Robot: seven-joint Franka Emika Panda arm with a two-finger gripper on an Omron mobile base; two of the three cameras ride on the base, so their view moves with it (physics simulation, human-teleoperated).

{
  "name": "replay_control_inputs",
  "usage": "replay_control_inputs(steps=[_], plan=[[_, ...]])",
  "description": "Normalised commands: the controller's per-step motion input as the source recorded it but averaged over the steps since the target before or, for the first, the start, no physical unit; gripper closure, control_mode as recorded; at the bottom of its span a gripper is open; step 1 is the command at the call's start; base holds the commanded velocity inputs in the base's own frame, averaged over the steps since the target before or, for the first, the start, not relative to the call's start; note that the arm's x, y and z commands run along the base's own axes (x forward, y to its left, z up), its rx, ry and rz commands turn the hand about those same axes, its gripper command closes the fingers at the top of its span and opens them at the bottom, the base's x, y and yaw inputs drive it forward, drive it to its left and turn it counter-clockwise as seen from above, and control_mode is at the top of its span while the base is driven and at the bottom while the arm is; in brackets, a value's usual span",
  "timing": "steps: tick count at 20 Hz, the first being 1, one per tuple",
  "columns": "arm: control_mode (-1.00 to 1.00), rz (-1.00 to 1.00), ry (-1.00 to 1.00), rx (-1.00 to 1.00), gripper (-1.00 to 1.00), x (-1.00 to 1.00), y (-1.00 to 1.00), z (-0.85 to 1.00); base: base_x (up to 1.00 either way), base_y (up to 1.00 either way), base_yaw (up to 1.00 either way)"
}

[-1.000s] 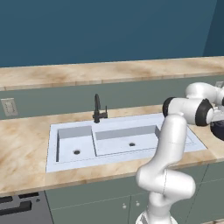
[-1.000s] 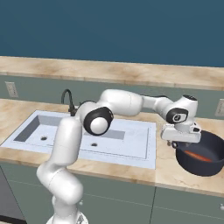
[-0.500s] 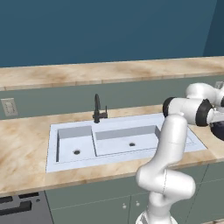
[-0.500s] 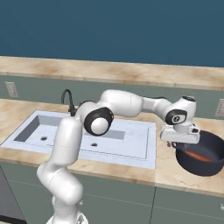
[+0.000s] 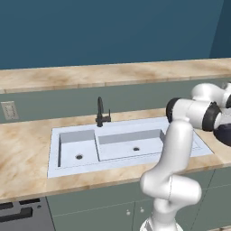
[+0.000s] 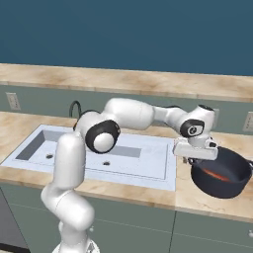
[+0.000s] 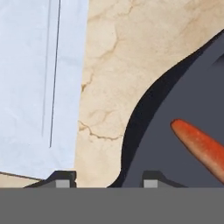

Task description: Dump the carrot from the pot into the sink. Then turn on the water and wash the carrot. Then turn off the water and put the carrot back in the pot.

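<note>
The dark pot (image 6: 228,182) stands on the counter right of the sink (image 6: 143,154). The orange-red carrot (image 6: 215,174) lies inside it. My gripper (image 6: 197,159) hangs over the pot's left rim. In the hand view the gripper (image 7: 107,178) straddles that rim: one fingertip (image 7: 61,177) is outside over the counter, the other is inside the pot (image 7: 183,109). The jaws are closed on the rim and hold it. The carrot (image 7: 202,148) lies to the right of the fingers, untouched. No water runs from the black faucet (image 5: 100,113).
The beige marble counter (image 7: 131,52) shows as a strip between the sink's edge (image 7: 35,65) and the pot. The double-basin sink (image 5: 122,149) sits mid-counter. A raised back ledge (image 6: 148,81) runs along the wall. An outlet (image 5: 9,109) is at far left.
The fingers have drawn closer together around the pot's rim. The arm, the pot and the carrot have shifted a little to the left.
</note>
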Motion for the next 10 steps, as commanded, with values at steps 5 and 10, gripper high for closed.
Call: replay_control_inputs(steps=[5, 10], plan=[[-1.00, 0.00, -0.02, 0.00, 1.00, -0.26, 0.99, 0.92, 0.00, 0.00, 0.00], [-1.00, 0.01, -0.05, 0.00, 1.00, -0.09, 1.00, 0.96, 0.00, 0.00, 0.00]])
